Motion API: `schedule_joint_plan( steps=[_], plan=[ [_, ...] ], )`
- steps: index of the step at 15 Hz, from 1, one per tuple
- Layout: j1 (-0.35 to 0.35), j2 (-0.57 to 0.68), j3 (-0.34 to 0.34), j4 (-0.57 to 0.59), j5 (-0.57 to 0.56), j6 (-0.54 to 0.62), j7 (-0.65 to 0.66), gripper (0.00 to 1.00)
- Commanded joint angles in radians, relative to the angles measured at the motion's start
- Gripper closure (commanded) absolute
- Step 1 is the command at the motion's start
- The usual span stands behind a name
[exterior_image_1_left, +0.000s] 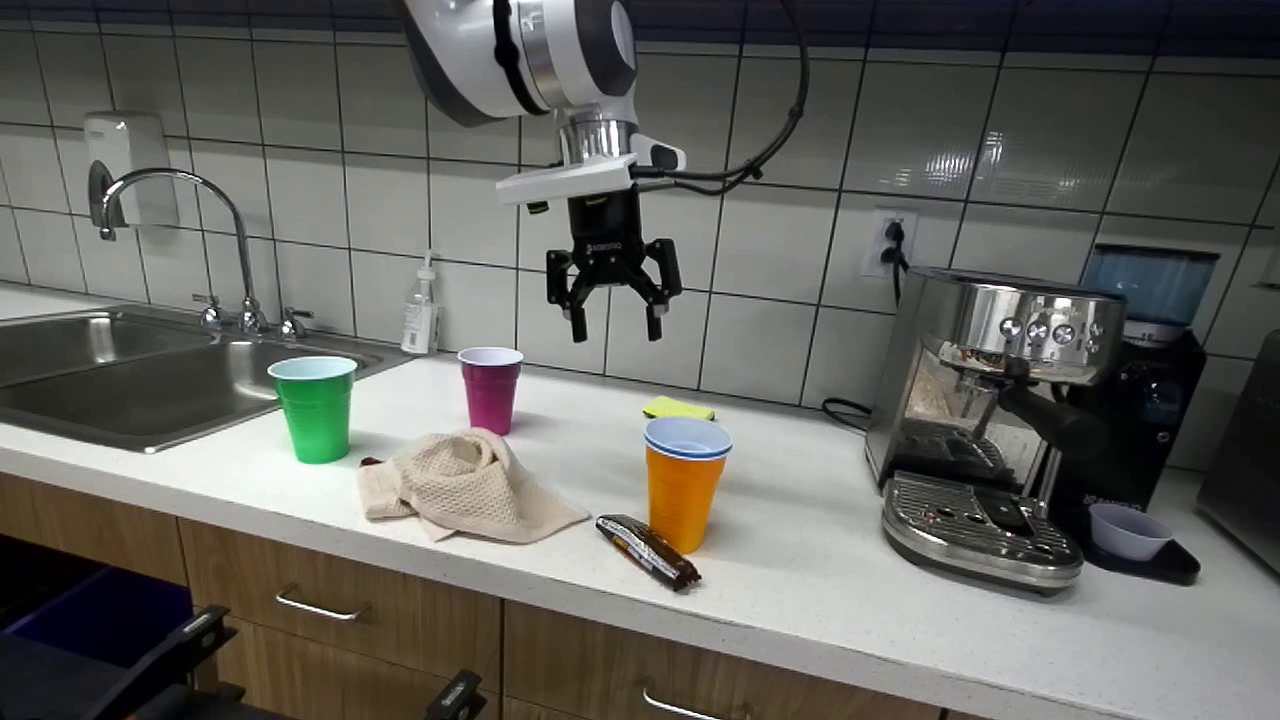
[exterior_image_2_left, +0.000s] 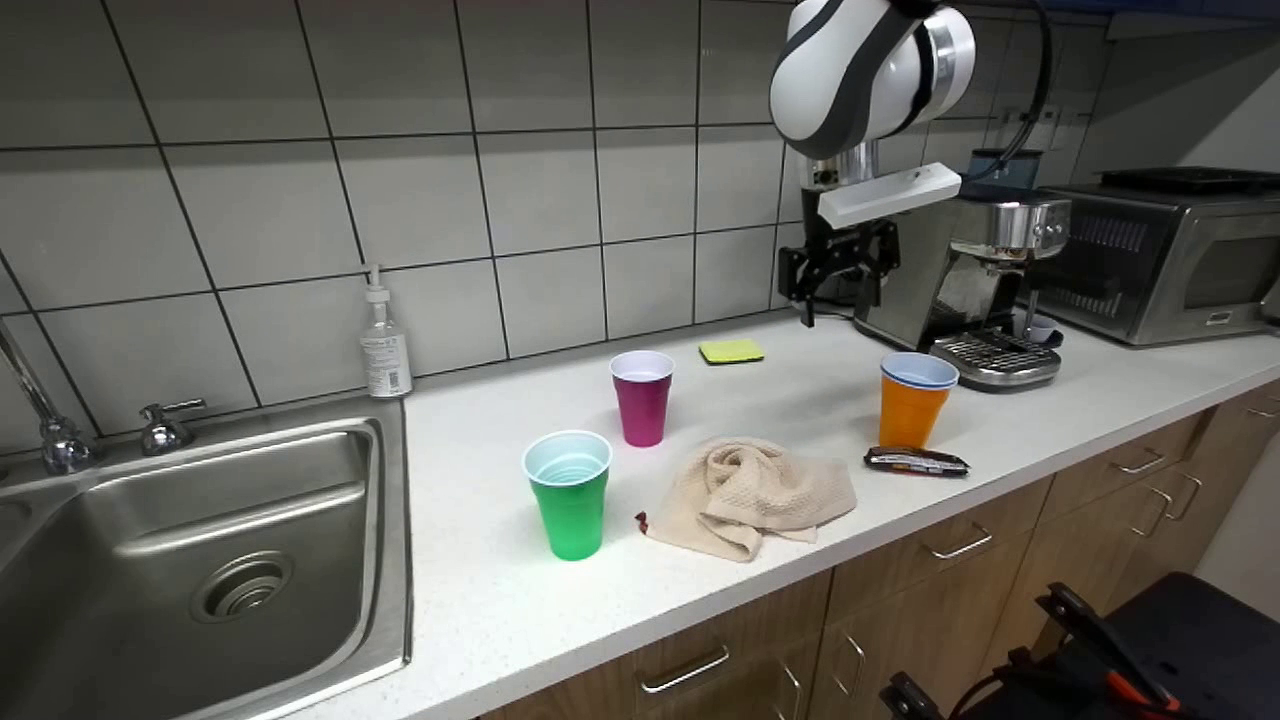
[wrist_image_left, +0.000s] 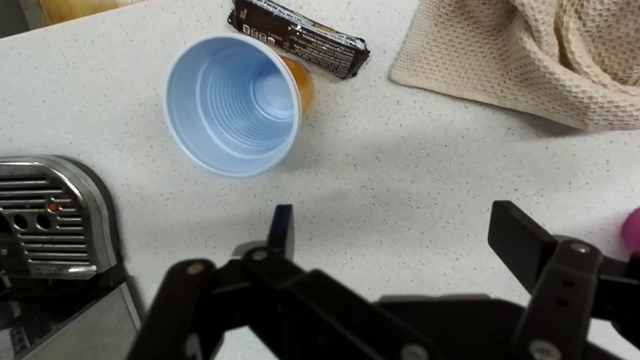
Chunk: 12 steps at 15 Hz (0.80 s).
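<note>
My gripper (exterior_image_1_left: 616, 332) is open and empty, high above the counter; it also shows in an exterior view (exterior_image_2_left: 840, 308) and the wrist view (wrist_image_left: 390, 225). An orange cup (exterior_image_1_left: 685, 505) with pale-blue inside and a double rim stands upright below; the wrist view shows its inside (wrist_image_left: 230, 105). A brown wrapped bar (wrist_image_left: 300, 37) lies beside it. A crumpled beige cloth (exterior_image_2_left: 760, 490) lies on the counter between that bar and a green cup (exterior_image_2_left: 572, 510). A purple cup (exterior_image_1_left: 490, 392) stands behind the cloth. A yellow-green sponge (exterior_image_2_left: 731, 351) lies near the wall.
A steel coffee machine (exterior_image_1_left: 990, 440) stands on the counter, with a black grinder (exterior_image_1_left: 1145, 400) and a microwave (exterior_image_2_left: 1170, 265) beyond. A sink (exterior_image_2_left: 385, 560) with a tap and a soap bottle (exterior_image_1_left: 421, 312) are at the opposite end. The tiled wall is behind.
</note>
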Motion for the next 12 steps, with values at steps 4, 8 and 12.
schedule_joint_plan(
  steps=[4,8,12],
  plan=[
    [0.024,0.01,0.027,0.047,0.017,-0.005,-0.016,0.0],
    [0.037,0.015,0.035,0.06,0.014,0.004,-0.017,0.0],
    [0.039,0.032,0.043,0.08,0.043,0.022,-0.036,0.0]
  ],
)
